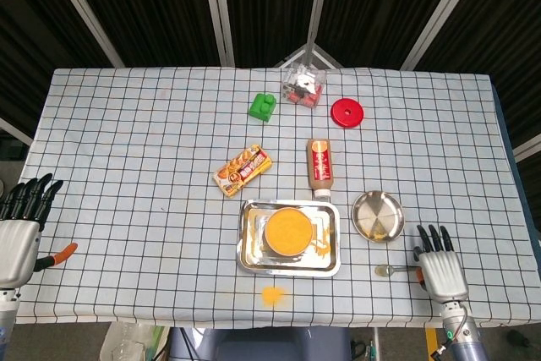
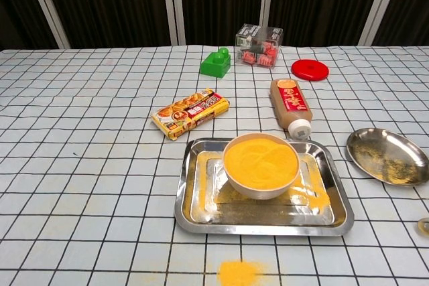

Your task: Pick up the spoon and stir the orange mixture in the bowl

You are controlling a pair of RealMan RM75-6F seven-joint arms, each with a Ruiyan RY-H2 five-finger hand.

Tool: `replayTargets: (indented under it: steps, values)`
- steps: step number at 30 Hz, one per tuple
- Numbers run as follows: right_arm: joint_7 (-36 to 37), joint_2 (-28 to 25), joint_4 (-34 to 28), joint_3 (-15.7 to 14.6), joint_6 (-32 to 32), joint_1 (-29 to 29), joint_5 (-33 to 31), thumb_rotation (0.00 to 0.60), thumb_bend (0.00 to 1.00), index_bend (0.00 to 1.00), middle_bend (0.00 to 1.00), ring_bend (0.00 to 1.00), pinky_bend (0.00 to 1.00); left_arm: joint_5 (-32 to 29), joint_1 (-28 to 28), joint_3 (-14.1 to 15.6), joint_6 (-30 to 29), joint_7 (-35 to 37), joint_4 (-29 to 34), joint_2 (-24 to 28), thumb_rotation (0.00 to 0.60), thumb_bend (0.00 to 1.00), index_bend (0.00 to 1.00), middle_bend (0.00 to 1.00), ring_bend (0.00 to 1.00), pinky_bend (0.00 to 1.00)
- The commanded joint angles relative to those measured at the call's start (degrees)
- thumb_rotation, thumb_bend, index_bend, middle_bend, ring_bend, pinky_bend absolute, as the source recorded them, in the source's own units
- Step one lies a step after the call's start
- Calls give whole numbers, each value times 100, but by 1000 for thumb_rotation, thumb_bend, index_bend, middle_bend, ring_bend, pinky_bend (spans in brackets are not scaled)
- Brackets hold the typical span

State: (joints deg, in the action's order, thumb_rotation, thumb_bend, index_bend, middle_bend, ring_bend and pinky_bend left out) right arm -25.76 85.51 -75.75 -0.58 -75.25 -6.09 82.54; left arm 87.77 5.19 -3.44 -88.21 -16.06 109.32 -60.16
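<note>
2 hands are seen at the near corners of the tabletop (image 1: 127,141), which is covered by a checked cloth. The right hand (image 1: 441,270) is held flat at the near right corner with its fingers partly bent, and nothing is gripped by it. The spoon (image 1: 390,270) lies on the cloth just beside that hand's fingers; whether the handle is touched by them cannot be told. Only the spoon's tip is caught at the right edge of the chest view. The left hand (image 1: 19,227) is held at the near left edge, fingers apart and extended, empty. Its thumb has an orange tip.

Near the middle of the near edge a white bowl (image 2: 260,164) full of orange mixture (image 2: 260,159) is set inside a metal tray (image 2: 263,216), and orange powder is scattered across the tray floor. A small orange spill (image 2: 238,272) is seen on the cloth just in front of the tray. A round metal dish (image 2: 389,155), dusted with powder, sits to the right of the tray. Behind the tray a bottle (image 2: 290,104) lies on its side, with a snack packet (image 2: 190,113) to its left. Toward the far edge a green block (image 2: 216,62), a clear box (image 2: 259,45) and a red disc (image 2: 310,69) are placed.
</note>
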Motion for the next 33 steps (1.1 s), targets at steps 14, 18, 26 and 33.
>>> replayTargets:
  steps: [14,18,26,33]
  values:
    - [-111,86,117,-42,51,13,-57,600,419,514,115,0,0,-3,-7,-9,-16,31,2,7,600,0,0,0,0,0]
    - [-132,112,167,-61,62,14,-52,600,419,514,115,0,0,-4,-5,-7,-7,27,-1,5,600,0,0,0,0,0]
    - [-86,137,208,-38,83,6,-88,600,419,514,115,0,0,-20,-3,-14,-1,39,-2,7,600,0,0,0,0,0]
    - [-54,143,242,-23,114,-3,-124,600,419,554,117,0,0,-27,-5,-15,0,53,0,13,600,0,0,0,0,0]
